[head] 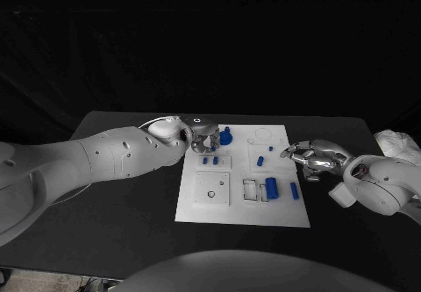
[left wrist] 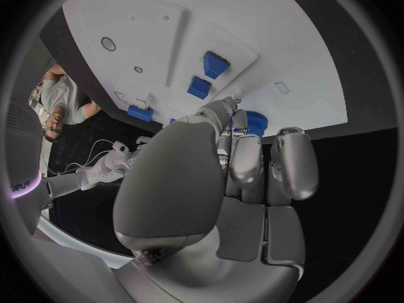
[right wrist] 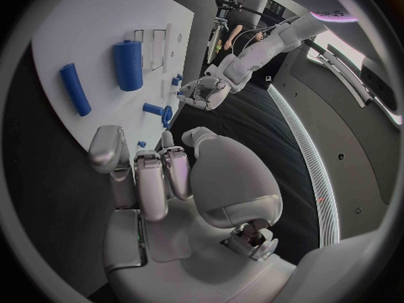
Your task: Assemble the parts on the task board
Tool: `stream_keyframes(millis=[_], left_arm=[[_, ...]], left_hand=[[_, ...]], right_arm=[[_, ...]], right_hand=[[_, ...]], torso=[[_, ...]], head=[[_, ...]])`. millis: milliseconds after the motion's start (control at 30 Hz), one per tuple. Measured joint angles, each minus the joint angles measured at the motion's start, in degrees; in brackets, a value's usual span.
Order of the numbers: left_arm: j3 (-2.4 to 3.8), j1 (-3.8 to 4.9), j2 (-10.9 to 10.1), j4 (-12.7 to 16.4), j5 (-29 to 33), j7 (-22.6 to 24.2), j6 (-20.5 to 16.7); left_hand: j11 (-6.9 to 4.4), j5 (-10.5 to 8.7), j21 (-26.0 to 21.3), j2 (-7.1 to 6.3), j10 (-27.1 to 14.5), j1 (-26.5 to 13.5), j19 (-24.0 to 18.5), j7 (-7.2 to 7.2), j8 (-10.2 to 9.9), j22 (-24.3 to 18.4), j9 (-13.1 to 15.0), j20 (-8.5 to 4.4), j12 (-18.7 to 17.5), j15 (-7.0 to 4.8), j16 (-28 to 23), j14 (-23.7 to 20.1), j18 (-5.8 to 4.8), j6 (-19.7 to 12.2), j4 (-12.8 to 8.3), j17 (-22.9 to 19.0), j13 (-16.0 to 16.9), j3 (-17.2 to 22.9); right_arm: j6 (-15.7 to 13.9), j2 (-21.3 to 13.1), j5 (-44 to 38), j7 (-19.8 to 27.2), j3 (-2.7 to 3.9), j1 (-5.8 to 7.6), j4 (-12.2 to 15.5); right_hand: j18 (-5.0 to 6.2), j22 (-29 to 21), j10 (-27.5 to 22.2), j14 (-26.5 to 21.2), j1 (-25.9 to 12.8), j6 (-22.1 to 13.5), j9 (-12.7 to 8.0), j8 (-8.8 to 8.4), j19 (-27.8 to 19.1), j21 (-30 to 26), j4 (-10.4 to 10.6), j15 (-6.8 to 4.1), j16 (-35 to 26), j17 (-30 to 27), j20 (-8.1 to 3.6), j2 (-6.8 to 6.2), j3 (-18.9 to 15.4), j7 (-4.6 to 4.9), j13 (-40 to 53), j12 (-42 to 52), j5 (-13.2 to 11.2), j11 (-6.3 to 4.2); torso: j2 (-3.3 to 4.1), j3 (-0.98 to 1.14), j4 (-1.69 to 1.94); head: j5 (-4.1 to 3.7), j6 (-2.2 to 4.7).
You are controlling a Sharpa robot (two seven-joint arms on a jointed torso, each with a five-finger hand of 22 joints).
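Head view first: the white, smooth-shelled left arm reaches across the black worktop [head: 114,225] to the far left corner of the task board [head: 198,213], a flat white rectangular plate with shallow recesses and outlined slots. Its silver left hand [head: 200,137] hangs over that corner with its fingers [left wrist: 246,160] curled down at a small blue piece beside a round blue toothed part [head: 226,137]; whether they grip it I cannot tell, since the hand hides the contact. Just nearer on the board, two small blue blocks [head: 210,160] stand side by side on a raised oblong plate. Toward the board's right side lie a small blue peg [head: 260,161], a thick blue cylinder [head: 272,188] beside the rectangular slots, and a slimmer blue rod [head: 294,190] near the right edge. Off the board's right edge, above the dark worktop, the right hand [head: 311,159] hovers with its metallic fingers [right wrist: 151,182] loosely bent and apart, holding nothing.
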Motion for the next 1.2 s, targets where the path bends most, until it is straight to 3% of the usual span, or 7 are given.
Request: stream_keyframes(millis=[833, 1200], left_arm=[[0.02, -0.25, 0.75, -1.65, 0.06, -1.69, 1.99], [0.1, -0.82, 1.34, -2.22, 0.1, -1.78, 1.91]], left_hand=[[0.0, 0.0, -0.78, 0.01, 0.0, 0.01, -0.21, 0.01, -0.45, 0.0, -0.32, -0.2, -0.3, 0.25, -0.89, -0.58, 0.0, -0.4, -0.34, -1.33, -0.04, 0.33], [-0.01, 0.01, -0.78, 0.01, 0.0, 0.01, -0.2, -0.2, -0.78, 0.0, -0.5, -0.2, -0.29, 0.21, -0.89, -0.63, 0.0, -0.61, -0.49, -1.34, -0.03, 0.48]], right_arm=[[-0.22, -0.18, 0.06, 0.59, -0.01, -0.02, -0.03], [-0.21, -0.26, 0.08, 0.53, -0.01, -0.04, -0.01]], right_hand=[[0.0, -0.01, 0.0, 0.0, 0.24, 0.0, 0.03, 0.0, 0.0, 0.0, -0.02, 0.0, 0.0, -0.01, 0.0, -0.24, 0.34, 0.0, 0.0, 0.0, -0.22, 0.0], [0.0, 0.01, 0.0, 0.0, 0.24, 0.0, 0.03, 0.0, 0.0, 0.0, -0.08, 0.0, 0.0, -0.01, 0.0, -0.24, 0.4, 0.0, 0.0, 0.0, -0.22, 0.0]], torso=[[0.0, 0.0, 0.05], [0.02, -0.01, 0.04]], head=[[-0.22, 0.0], [-0.38, 0.0]])
